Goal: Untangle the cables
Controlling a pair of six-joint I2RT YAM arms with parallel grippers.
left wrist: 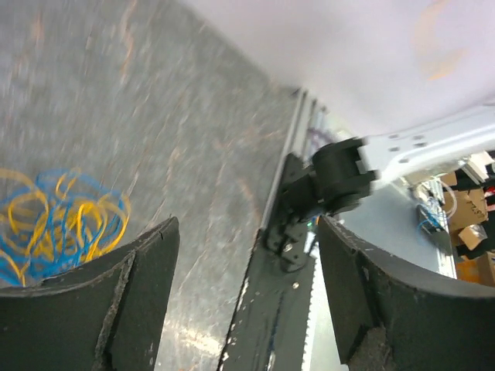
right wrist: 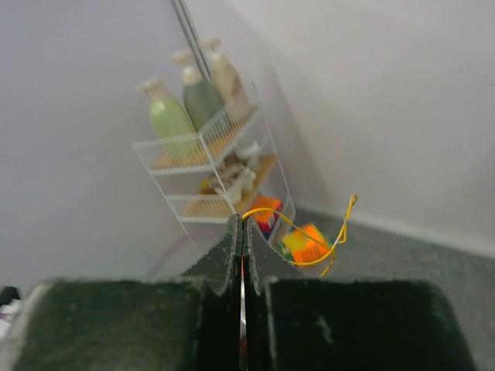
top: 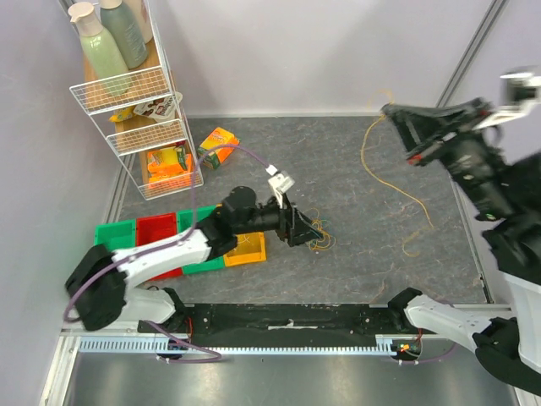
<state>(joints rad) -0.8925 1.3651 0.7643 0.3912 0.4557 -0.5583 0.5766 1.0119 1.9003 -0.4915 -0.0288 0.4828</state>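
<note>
Yellow cable (right wrist: 346,216) is the strand you have separated. Your right gripper (top: 390,112) is clamped shut on one end, high above the far right of the bench (top: 355,279), and the rest trails down across the surface, apart from the bunch. The other cables (top: 319,235), yellow, blue and darker strands, lie knotted mid-bench just beside your left gripper (top: 304,230), whose jaws stand wide with nothing between them. You look to be mid-separation. Next, I judge, pass the yellow one to your left gripper, then pinch a single loop at the tangle's edge.
</note>
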